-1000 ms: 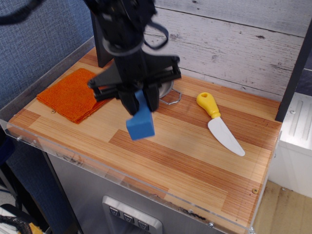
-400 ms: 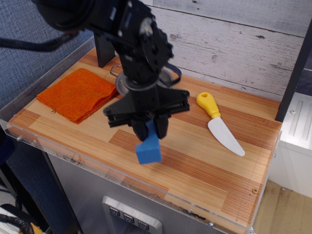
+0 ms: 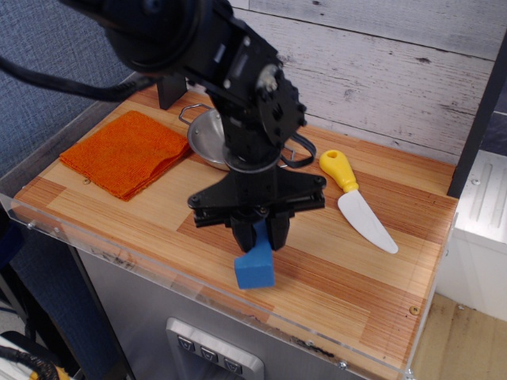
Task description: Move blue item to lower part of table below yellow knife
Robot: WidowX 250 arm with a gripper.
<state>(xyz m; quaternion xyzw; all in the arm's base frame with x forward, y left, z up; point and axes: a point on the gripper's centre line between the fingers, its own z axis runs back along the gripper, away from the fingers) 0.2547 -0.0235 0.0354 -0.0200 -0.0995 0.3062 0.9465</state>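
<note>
The blue item (image 3: 254, 267) is held by its upper part between the closed fingers of the gripper (image 3: 258, 232), low over the front half of the table (image 3: 333, 305) and left of the spot below the yellow knife (image 3: 357, 200) — a carrying grip, it is judged, with the goal area not reached. Whether the block's underside touches the wood cannot be told. The block's notch and top are hidden by the fingers, and a metal bowl (image 3: 206, 138) behind is largely covered by the arm. An orange cloth (image 3: 125, 153) lies well apart at the left — plainly uninvolved.
</note>
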